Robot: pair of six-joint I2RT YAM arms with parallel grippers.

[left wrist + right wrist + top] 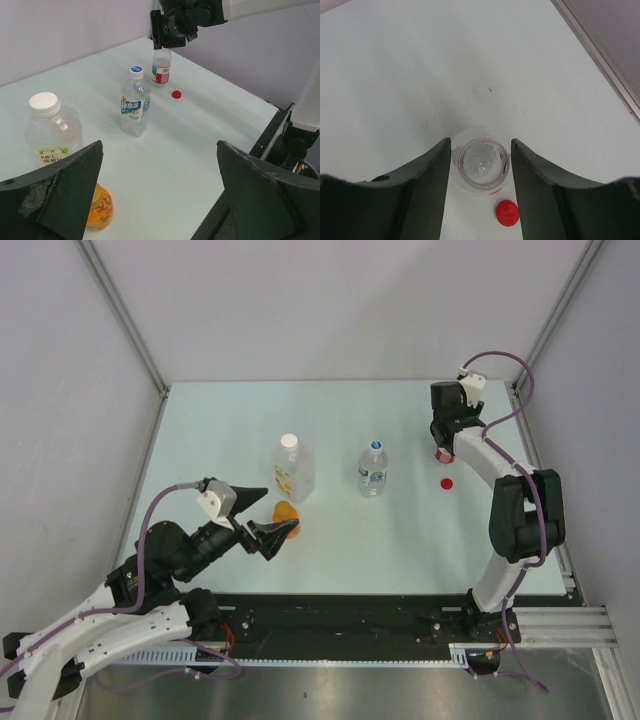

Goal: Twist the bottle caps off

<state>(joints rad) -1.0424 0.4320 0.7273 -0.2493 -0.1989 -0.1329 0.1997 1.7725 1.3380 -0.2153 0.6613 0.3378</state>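
Observation:
The red cap (507, 213) lies loose on the table beside the red-labelled bottle (483, 164), whose mouth is open. My right gripper (481, 142) hangs straight above that bottle, open, its jaws standing either side of the neck without touching it. From above, the red cap (447, 483) sits just on the near side of the right gripper (446, 432). The blue-labelled bottle (134, 110) carries its blue cap (136, 70). The large bottle (52, 135) carries its white cap (44, 102). My left gripper (160, 150) stands wide open and empty, high over the near table.
A small orange bottle (100, 210) stands beside the left gripper's left finger, also seen from above as the orange bottle (286, 512). Grey walls close the table (220, 420) on three sides, and a metal rail (600, 55) runs along its right edge.

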